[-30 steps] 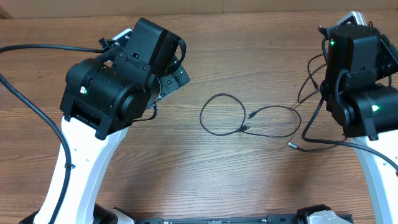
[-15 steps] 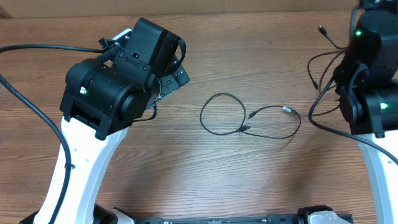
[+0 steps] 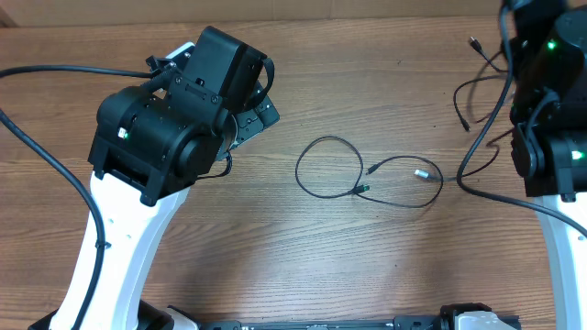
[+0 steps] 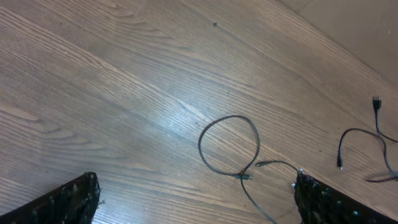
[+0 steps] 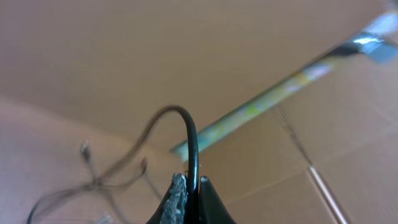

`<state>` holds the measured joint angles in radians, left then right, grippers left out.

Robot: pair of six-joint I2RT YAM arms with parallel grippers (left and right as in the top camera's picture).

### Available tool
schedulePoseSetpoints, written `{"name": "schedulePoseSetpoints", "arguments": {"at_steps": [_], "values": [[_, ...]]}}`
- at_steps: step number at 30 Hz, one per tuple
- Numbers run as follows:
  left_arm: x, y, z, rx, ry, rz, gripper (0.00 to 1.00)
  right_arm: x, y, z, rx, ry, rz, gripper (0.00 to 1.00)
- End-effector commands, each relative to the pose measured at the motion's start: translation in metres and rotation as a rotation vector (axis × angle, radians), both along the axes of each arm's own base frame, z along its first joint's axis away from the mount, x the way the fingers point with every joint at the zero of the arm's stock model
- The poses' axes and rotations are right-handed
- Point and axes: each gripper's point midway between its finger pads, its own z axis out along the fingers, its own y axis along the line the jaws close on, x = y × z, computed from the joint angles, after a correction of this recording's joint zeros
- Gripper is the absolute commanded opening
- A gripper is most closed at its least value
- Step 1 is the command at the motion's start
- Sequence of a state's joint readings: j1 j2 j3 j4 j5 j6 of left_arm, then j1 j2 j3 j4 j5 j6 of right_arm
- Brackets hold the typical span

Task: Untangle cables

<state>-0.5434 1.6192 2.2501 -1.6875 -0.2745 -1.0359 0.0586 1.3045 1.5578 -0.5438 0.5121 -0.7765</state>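
At the right fingertips, in the right wrist view, I see the right gripper [image 5: 189, 186] pinched fully together on a thin black strand, the held cable [image 5: 193, 149]. It rises straight up out of the jaws, bends over to the left and droops away toward a blurred bunch of strands low on the left, with a cardboard wall [image 5: 124, 50] behind. The left gripper [image 4: 196, 182] stands as wide as it goes; its fingers [image 4: 68, 202] sit at the two lower corners of the left wrist view and hold nothing.

Ahead of that gap, a little right of centre, the looped cable [image 4: 242, 175] lies flat on the table [image 4: 93, 74]; its round loop is on the far side of its crossing point, and a tail runs toward the right finger.

From overhead, the looped cable [image 3: 362, 189] has its long axis running left to right mid-table. The round loop faces the left arm and a flatter oval faces the right arm, with a silver plug [image 3: 422, 173] inside the oval.

The overhead view hides both sets of jaws under the arm bodies, so only the wrist cameras show the pinch and the wide gap. It also shows the side strands [image 3: 458, 96] curving beside the right arm; I cannot trace which one is pinched.
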Motion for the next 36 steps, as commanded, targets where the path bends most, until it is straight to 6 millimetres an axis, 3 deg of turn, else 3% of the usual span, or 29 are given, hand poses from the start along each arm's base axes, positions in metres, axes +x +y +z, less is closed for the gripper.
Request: {"name": "schedulePoseSetpoints", "arguments": {"at_steps": [1, 3, 6, 11, 15, 22, 36], "values": [[0.000, 0.004, 0.002, 0.024, -0.013, -0.006, 1.00, -0.008, 0.005, -0.007, -0.067, 0.087, 0.070, 0.04], [0.000, 0.004, 0.002, 0.024, -0.013, -0.006, 1.00, -0.013, 0.002, -0.019, -0.079, 0.148, 0.054, 0.04], [0.000, 0.004, 0.002, 0.024, -0.013, -0.006, 1.00, -0.021, -0.014, -0.018, -0.108, 0.163, -0.044, 0.04], [0.000, 0.004, 0.002, 0.024, -0.013, -0.006, 1.00, -0.041, -0.049, 0.006, -0.214, 0.128, -0.282, 0.04], [0.000, 0.004, 0.002, 0.024, -0.013, -0.006, 1.00, -0.050, -0.061, 0.024, -0.288, 0.112, -0.379, 0.04], [0.000, 0.004, 0.002, 0.024, -0.013, -0.006, 1.00, -0.052, -0.065, 0.066, -0.295, -0.065, -0.440, 0.04], [0.000, 0.004, 0.002, 0.024, -0.013, -0.006, 1.00, -0.047, -0.055, 0.110, -0.384, -0.200, -0.375, 0.04]]}}
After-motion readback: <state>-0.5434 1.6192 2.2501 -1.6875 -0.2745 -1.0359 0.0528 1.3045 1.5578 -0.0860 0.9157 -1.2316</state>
